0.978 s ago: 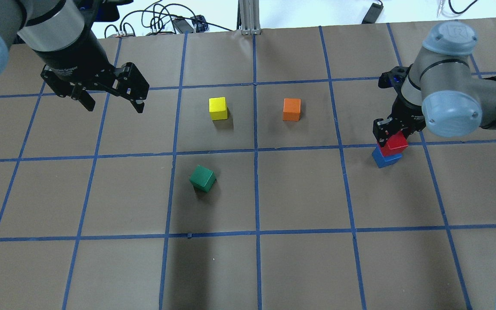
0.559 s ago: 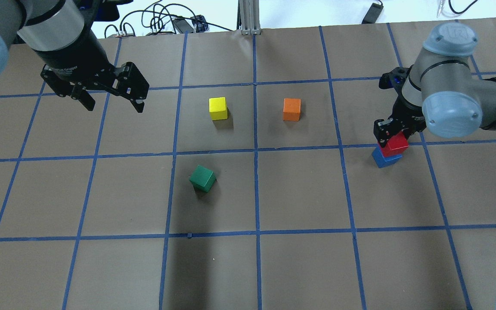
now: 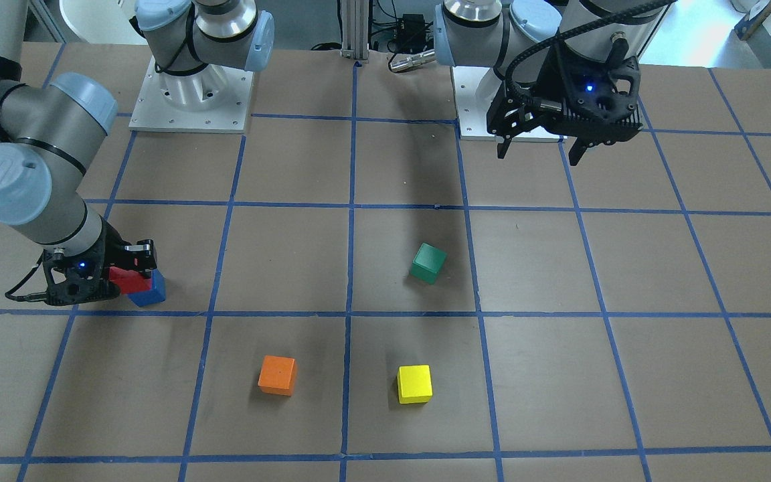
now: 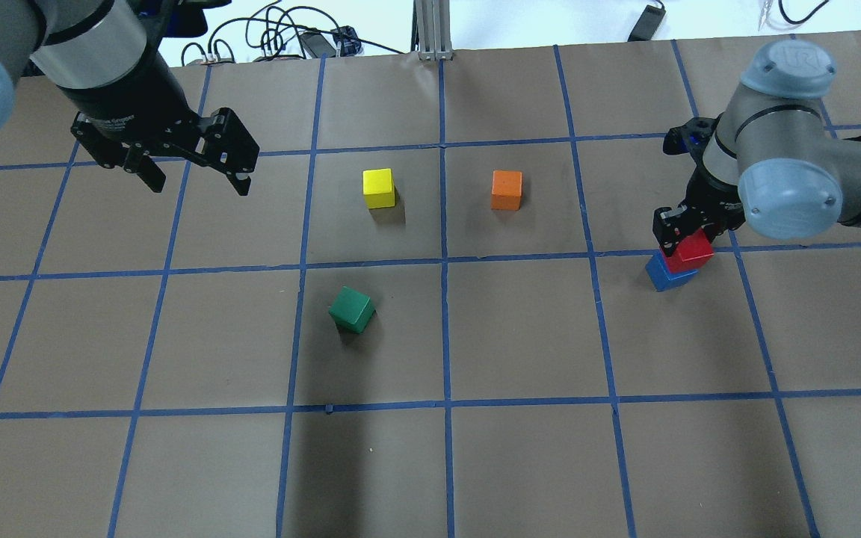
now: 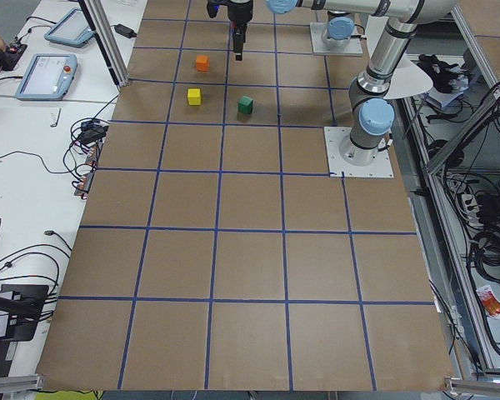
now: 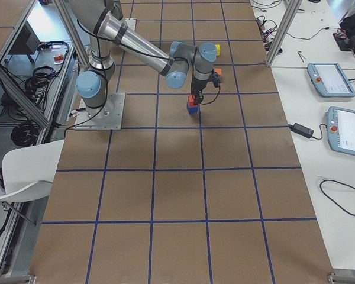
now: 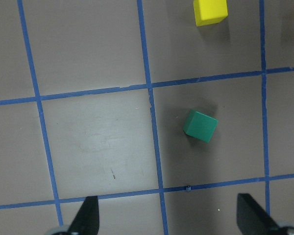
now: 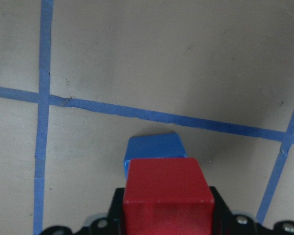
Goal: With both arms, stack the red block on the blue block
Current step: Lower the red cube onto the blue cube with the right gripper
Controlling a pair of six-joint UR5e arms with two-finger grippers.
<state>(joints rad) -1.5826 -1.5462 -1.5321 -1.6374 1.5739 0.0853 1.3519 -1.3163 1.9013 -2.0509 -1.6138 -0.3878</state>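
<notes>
The right gripper (image 4: 681, 237) is clamped on the red block (image 4: 692, 250), with its black fingers pressed against two opposite sides in the right wrist view. It holds the red block directly over the blue block (image 4: 666, 275), which sits on the brown-papered table (image 4: 520, 336) beside a blue tape line on the robot's right side. In the wrist view the far edge of the blue block pokes out beyond the red one. From the right-hand side camera the two read as one short column, red over blue. Whether the red block's underside already rests on the blue top or hangs just above it, I cannot tell from any view.

The left gripper (image 4: 197, 179) hovers well apart from all this, over the table's far left part, with its jaws spread wide and nothing between them. The green cube (image 4: 350, 309), yellow cube (image 4: 378, 187) and orange cube (image 4: 506, 189) sit loose near the middle, clear of both grippers.

As a judgement, the task is nearly done — the red block has been picked up and brought to its target. What seems left is to seat it squarely, let go and lift away without nudging the stack. The overlap looks slightly off-centre, though the camera angle may account for that.
</notes>
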